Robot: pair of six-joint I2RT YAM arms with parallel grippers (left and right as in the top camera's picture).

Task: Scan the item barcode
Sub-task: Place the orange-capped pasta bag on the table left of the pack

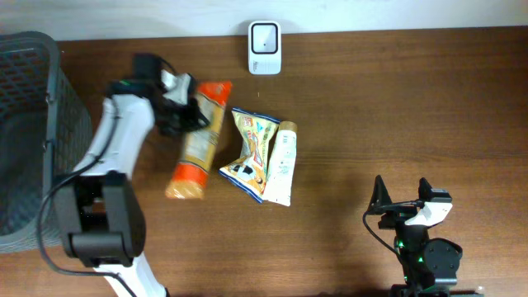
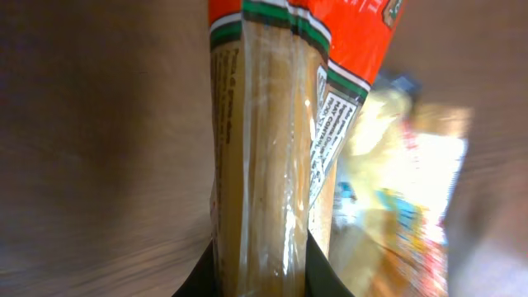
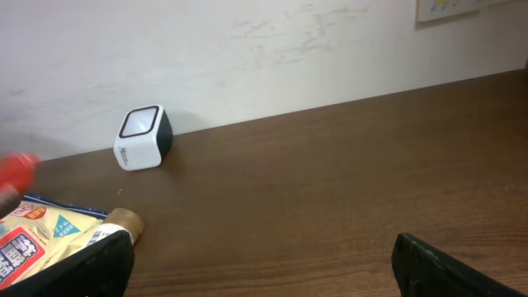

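Overhead first: my left end effector (image 1: 191,114) is reaching over the table (image 1: 396,99) and pinching the spaghetti pack (image 1: 198,144) near its upper end; the pack is held in the air at a slant, orange bottom end toward the near edge, top end toward the back wall; the white scanner (image 1: 265,37) is sitting at the far edge, well apart from the pack; a yellow snack bag (image 1: 250,153) is lying just beside the pack on its right, with a white tube (image 1: 283,161) touching the bag's other side; a grey basket (image 1: 37,91) is standing at the left edge; my right end effector (image 1: 404,202) is sitting at the near right, well apart from all of it, spread wide.

Left wrist: the pack is filling the middle of the frame, noodles showing through clear film, orange-and-green band up top; my dark fingers (image 2: 326,276) are pressing on it from both sides at the bottom; the snack bag is showing as a yellow blur on the right; the pack is off the table.

Right wrist: my fingers are standing wide apart in the bottom corners; the scanner is sitting by the wall on the left; the snack bag and the tube's gold cap are poking in at lower left; a red blur at the left edge is too smeared to name.
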